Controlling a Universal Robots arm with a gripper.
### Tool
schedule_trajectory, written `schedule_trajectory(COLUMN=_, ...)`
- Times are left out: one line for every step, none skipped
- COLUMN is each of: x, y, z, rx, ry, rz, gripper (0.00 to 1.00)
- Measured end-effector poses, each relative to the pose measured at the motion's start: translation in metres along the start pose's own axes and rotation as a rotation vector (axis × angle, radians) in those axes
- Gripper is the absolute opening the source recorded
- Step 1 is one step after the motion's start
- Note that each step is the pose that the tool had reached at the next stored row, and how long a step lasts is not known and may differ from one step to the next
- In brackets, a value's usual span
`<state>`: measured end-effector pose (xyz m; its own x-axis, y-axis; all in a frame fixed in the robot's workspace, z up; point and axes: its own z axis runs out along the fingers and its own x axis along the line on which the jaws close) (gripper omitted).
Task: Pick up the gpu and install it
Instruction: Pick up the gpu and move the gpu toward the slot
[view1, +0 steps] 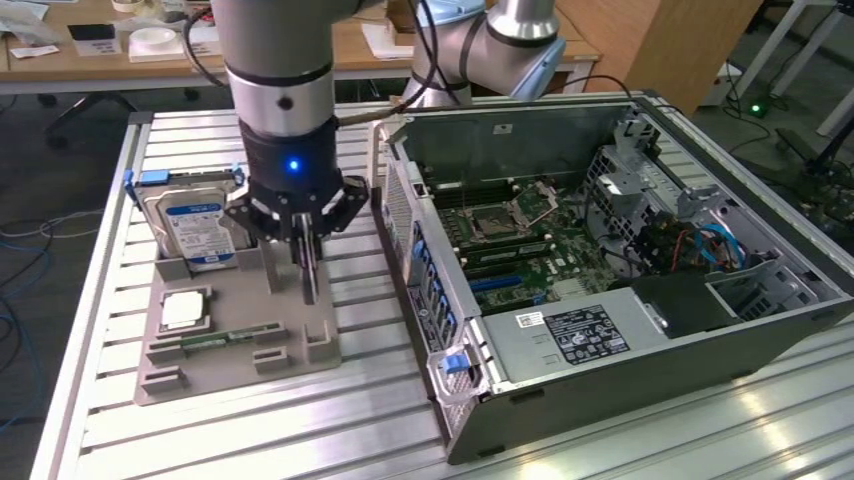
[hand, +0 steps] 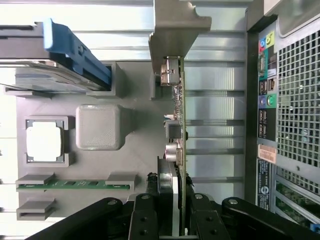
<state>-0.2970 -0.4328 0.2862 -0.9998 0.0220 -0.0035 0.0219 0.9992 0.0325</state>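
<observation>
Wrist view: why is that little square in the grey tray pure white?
Wrist view: the chip in the grey tray is washed out by glare, unlike the evenly lit graphics card in the jaws. Exterior view: the metal table shows streaky glare; a blue light glows on the arm.

Exterior view: bright, even overhead room light with only soft shadows. The inside of the computer case (view1: 574, 250) is the darkest zone, long glare streaks run across the aluminium table (view1: 641, 440) along its near edge, and a blue indicator light (view1: 291, 164) glows on the arm. Wrist view: the bare table slats and the processor chip (hand: 44, 141) clip to near white. The black links of the gripper (hand: 175, 210) drop almost to silhouette around the gpu (hand: 181, 125), which is edge-on and evenly lit, its metal bracket a flat grey with no hot spots.
</observation>
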Motion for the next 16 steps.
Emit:
schedule_trajectory(x=0.0, y=0.0001, z=-0.0045, rx=0.0001, ry=0.0, rz=0.0, gripper=0.28)
schedule_trajectory(x=0.0, y=0.0003, z=-0.0093, rx=0.0001, ry=0.0001, rz=0.0, gripper=0.28)
schedule_trajectory(x=0.0, y=0.0004, z=-0.0137, rx=0.0, ry=0.0, rz=0.0, gripper=0.28)
schedule_trajectory(x=0.0, y=0.0006, z=-0.0182, rx=0.0, ry=0.0, rz=0.0, gripper=0.28)
schedule_trajectory(x=0.0, y=0.0007, z=-0.0228, rx=0.0001, ry=0.0, rz=0.0, gripper=0.28)
schedule_trajectory(x=0.0, y=0.0009, z=-0.0273, rx=0.0001, ry=0.0, rz=0.0, gripper=0.28)
schedule_trajectory(x=0.0, y=0.001, z=-0.0317, rx=0.0, ry=0.0, rz=0.0, gripper=0.28)
schedule_trajectory(x=0.0, y=0.0012, z=-0.0362, rx=0.0, ry=0.0, rz=0.0, gripper=0.28)
schedule_trajectory(x=0.0, y=0.0013, z=-0.0411, rx=0.0001, ry=0.0, rz=0.0, gripper=0.28)
schedule_trajectory(x=0.0, y=0.0015, z=-0.0456, rx=0.0, ry=0.0, rz=0.0, gripper=0.28)
schedule_trajectory(x=0.0, y=0.0016, z=-0.0501, rx=0.0001, ry=0.0, rz=0.0, gripper=0.28)
schedule_trajectory(x=0.0, y=0.0018, z=-0.0546, rx=0.0, ry=0.0, rz=0.0, gripper=0.28)
schedule_trajectory(x=0.0, y=0.0019, z=-0.0591, rx=0.0, ry=0.0, rz=0.0, gripper=0.28)
schedule_trajectory(x=0.0, y=0.0021, z=-0.0636, rx=0.0, ry=0.0, rz=0.0, gripper=0.28)
schedule_trajectory(x=0.0, y=0.0022, z=-0.0681, rx=0.0001, ry=0.0001, rz=0.0, gripper=0.28)
schedule_trajectory(x=0.0, y=0.0024, z=-0.073, rx=0.0, ry=0.0, rz=0.0, gripper=0.28)
